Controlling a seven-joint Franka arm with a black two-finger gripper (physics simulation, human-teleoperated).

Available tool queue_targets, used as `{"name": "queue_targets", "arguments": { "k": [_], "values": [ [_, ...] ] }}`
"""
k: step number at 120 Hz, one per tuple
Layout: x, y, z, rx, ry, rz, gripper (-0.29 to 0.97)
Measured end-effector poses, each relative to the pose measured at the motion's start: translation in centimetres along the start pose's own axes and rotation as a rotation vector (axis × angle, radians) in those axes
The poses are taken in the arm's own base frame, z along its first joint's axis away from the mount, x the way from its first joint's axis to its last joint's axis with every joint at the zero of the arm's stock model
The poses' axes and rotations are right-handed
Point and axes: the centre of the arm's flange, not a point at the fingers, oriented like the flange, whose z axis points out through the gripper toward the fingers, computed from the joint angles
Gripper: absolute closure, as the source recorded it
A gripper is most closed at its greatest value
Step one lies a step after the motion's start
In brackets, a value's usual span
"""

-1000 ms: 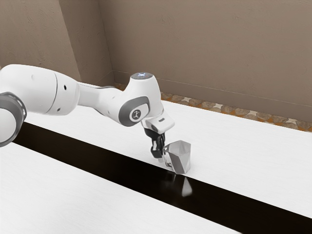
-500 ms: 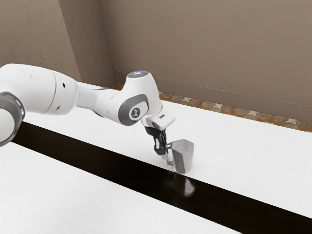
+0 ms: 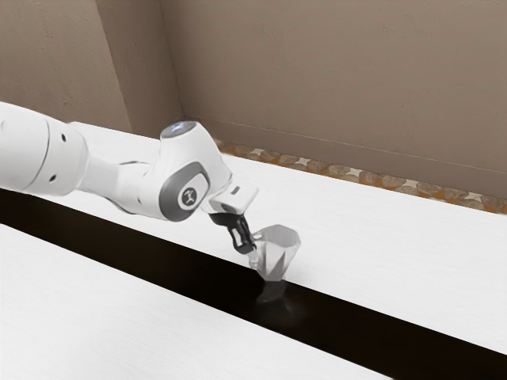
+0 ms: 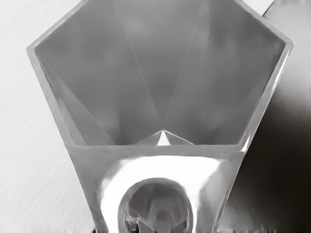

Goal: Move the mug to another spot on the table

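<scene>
Mug (image 4: 160, 82) handle cropped at edge.

In the exterior view the table (image 3: 396, 229) spreads from the near edge to the wall (image 3: 356, 71) at 12 o'clock. A strip (image 3: 119, 241) crosses the table from 9 o'clock down to 4 o'clock. The mug (image 3: 279, 247) is tilted over the strip's far edge, near mid-table. The gripper (image 3: 245, 240) is at the mug's 9 o'clock, closed on its handle side, with the arm (image 3: 119, 178) reaching back toward 9 o'clock. In the wrist view the handle (image 4: 155, 206) lies on the side of the mug nearest the hand
</scene>
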Motion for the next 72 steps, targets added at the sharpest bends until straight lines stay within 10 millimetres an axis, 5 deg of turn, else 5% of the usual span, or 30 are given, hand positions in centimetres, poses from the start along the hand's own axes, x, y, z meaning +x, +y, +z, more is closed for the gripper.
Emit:
{"name": "queue_targets", "arguments": {
  "k": [23, 43, 61, 72],
  "values": [
    [-3.8, 0.7, -4.3, 0.122, 0.05, -0.103, 0.67],
    [-7.9, -1.1, -7.4, 0.2, 0.086, -0.258, 0.67],
    [-12.1, -1.8, -8.8, 0.242, 0.079, -0.391, 0.67],
    [-12.0, -0.1, -8.3, 0.236, 0.075, -0.414, 0.66]
  ]
}}
